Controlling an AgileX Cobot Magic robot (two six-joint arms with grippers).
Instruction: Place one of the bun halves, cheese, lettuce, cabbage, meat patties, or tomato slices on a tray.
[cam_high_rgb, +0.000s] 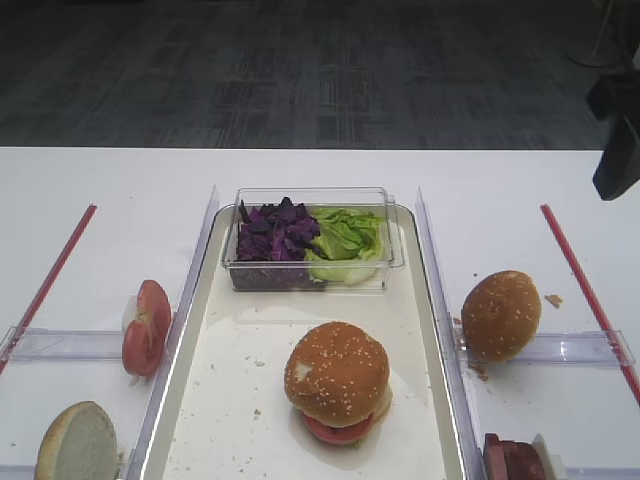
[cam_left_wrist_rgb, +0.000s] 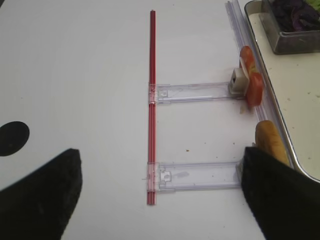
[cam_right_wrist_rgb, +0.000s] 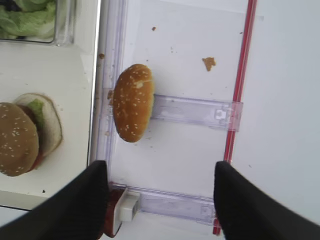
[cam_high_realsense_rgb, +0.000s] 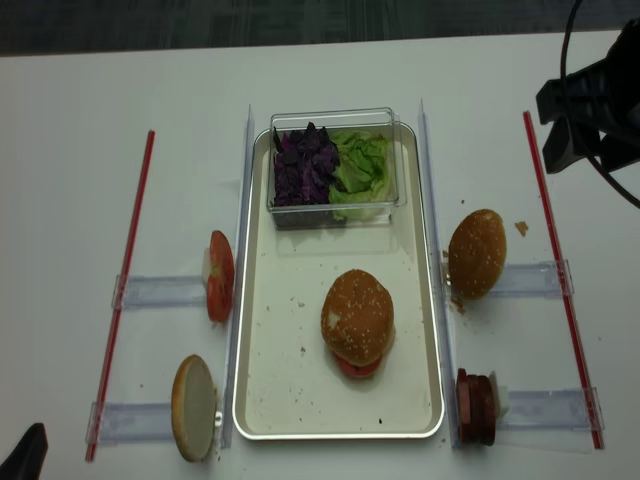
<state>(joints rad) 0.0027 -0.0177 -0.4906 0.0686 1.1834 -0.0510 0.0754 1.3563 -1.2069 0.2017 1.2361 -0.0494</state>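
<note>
- Bun top (cam_high_rgb: 337, 374), sesame-seeded with a pale patch at its rim, sits on a stacked burger in the tray (cam_high_rgb: 225, 400) in the high view, at about 6 o'clock from the clear box (cam_high_rgb: 312, 240). A red tomato slice (cam_high_rgb: 337, 430) peeks from under it. The box holds purple cabbage (cam_high_rgb: 274, 232) on its left and lettuce (cam_high_rgb: 347, 238) on its right. A second bun (cam_high_rgb: 500, 314) stands on edge outside the tray at 3 o'clock, tomato slices (cam_high_rgb: 146, 326) at 9 o'clock, a cut bun half (cam_high_rgb: 77, 443) at 8 o'clock, and meat patties (cam_high_rgb: 512, 460) at 5 o'clock. The right arm (cam_high_rgb: 620, 140) hangs dark at the upper right edge.
- Right wrist view: the right gripper (cam_right_wrist_rgb: 157, 200) has its two dark fingers (cam_right_wrist_rgb: 80, 205) standing wide apart with nothing between them, above the table (cam_right_wrist_rgb: 280, 100). The second bun (cam_right_wrist_rgb: 132, 102) lies at 12 o'clock from them, against a clear rail. The burger's bun top (cam_right_wrist_rgb: 18, 138) is at 9 o'clock, on the tray (cam_right_wrist_rgb: 75, 100).
- Left wrist view: the left gripper (cam_left_wrist_rgb: 160, 195) shows spread fingers, holding nothing, over a red strip (cam_left_wrist_rgb: 152, 100). Tomato slices (cam_left_wrist_rgb: 251, 82) stand at 2 o'clock beside the tray's rim (cam_left_wrist_rgb: 280, 120).
- Second high view: the bun top (cam_high_realsense_rgb: 356, 316) rests near the tray's middle, the second bun (cam_high_realsense_rgb: 476, 253) at 2 o'clock from it, the patties (cam_high_realsense_rgb: 477, 406) at 4 o'clock.
</note>
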